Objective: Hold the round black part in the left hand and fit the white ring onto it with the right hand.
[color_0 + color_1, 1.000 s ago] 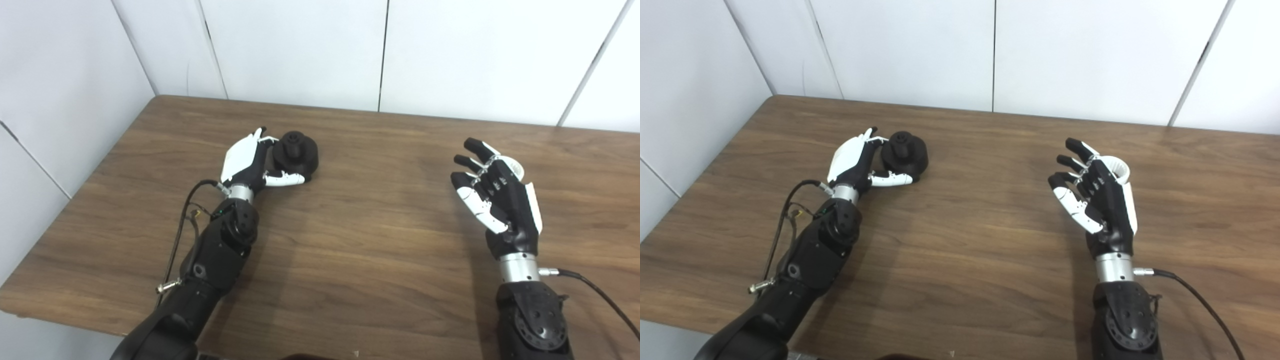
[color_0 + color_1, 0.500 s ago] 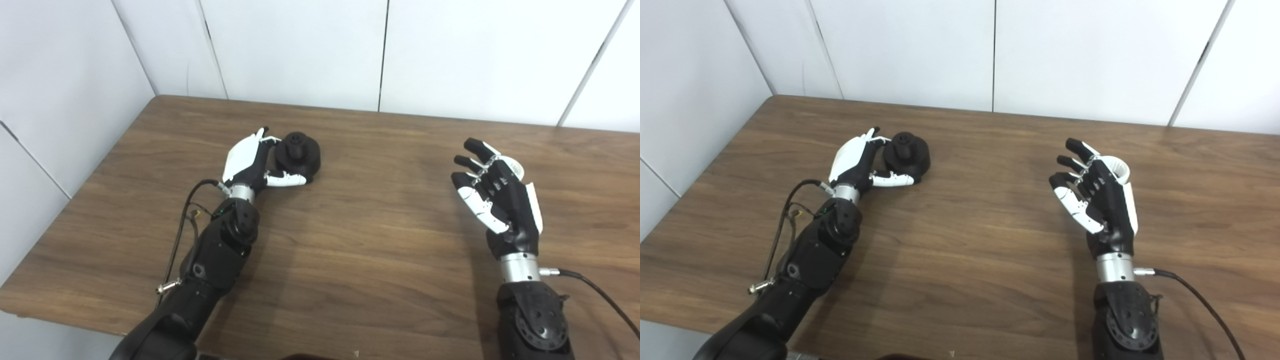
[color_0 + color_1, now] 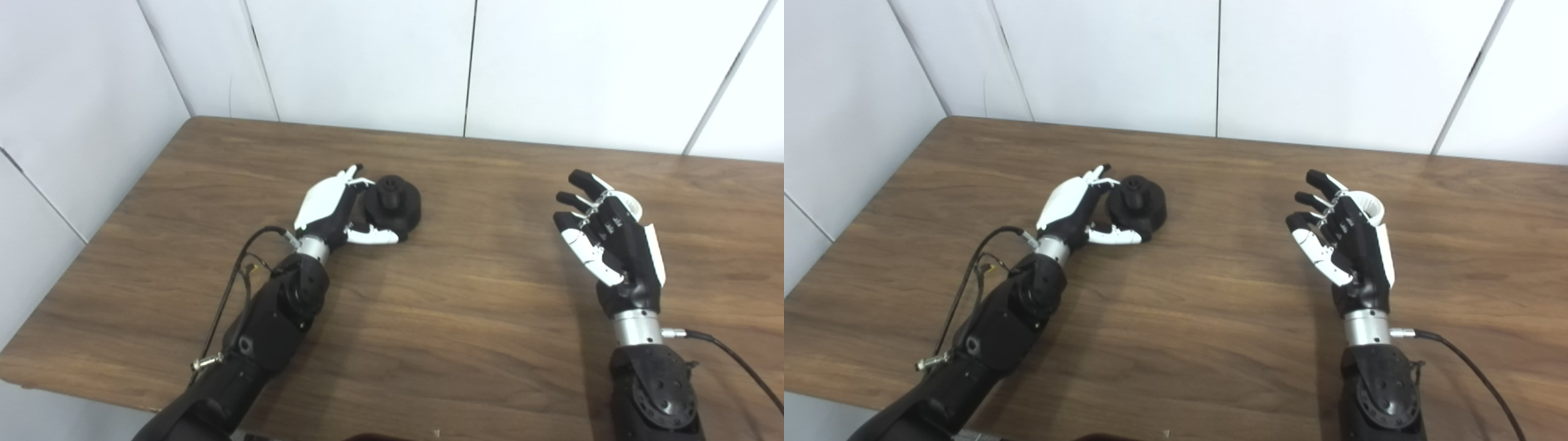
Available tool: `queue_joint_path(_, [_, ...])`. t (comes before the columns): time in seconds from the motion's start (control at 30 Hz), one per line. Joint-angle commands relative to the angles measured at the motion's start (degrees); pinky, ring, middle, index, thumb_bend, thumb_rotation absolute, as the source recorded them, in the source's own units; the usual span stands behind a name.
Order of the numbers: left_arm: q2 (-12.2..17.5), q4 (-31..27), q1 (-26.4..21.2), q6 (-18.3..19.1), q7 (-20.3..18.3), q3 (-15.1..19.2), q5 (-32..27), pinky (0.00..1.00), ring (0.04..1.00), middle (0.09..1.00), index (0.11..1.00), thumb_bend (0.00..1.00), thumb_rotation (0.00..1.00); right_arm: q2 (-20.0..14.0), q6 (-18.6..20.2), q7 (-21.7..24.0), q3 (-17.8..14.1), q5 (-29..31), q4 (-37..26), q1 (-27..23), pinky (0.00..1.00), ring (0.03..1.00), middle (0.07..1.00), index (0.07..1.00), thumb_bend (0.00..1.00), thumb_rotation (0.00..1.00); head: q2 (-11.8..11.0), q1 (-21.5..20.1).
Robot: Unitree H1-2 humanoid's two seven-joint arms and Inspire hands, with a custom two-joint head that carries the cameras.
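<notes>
black part (image 3: 397, 207) centre-left on bench (image 3: 465, 318): looks rigid, grip its rim | left hand (image 3: 334, 208) cupping it | ring (image 3: 1369, 208) light, stiff, behind spread, empty right hand (image 3: 1344, 242)

Wooden table (image 3: 429, 318) with dark brown grain, set against white wall panels. The round black part (image 3: 395, 207) rests on its left half; the white ring (image 3: 1369, 205) lies on its right half, largely hidden.

Blk part (image 3: 395, 206) left, ring (image 3: 1369, 207) right
</notes>
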Motion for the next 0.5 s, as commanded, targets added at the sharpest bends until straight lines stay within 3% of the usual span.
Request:
queue_joint_path(0.0, [0.59,-1.75,-0.04,-3.20,-2.39,-1.41,-0.08,1.00,1.000,1.000,0.694,0.98,0.38,-0.59,-0.03,0.31,-0.31,-0.09,0.84,1.93,0.65,0.765,0.847,0.791,0.59,0.30,0.08,0.01])
queue_joint_path(0.17, [0.86,-3.61,1.22,-6.40,-5.19,-2.11,-1.79,1.00,1.000,1.000,0.690,0.99,0.35,-0.48,0.16,0.40,-0.41,0.31,0.93,1.79,0.65,0.766,0.846,0.785,0.61,0.31,0.08,-0.07])
queue_joint_path(0.47, [0.68,-7.79,2.90,-8.46,-8.75,-4.62,-1.18,1.00,1.000,1.000,0.681,1.00,0.38,-0.55,-0.33,0.14,-0.52,-0.15,1.16,1.71,0.64,0.758,0.841,0.785,0.61,0.32,0.17,-0.13])
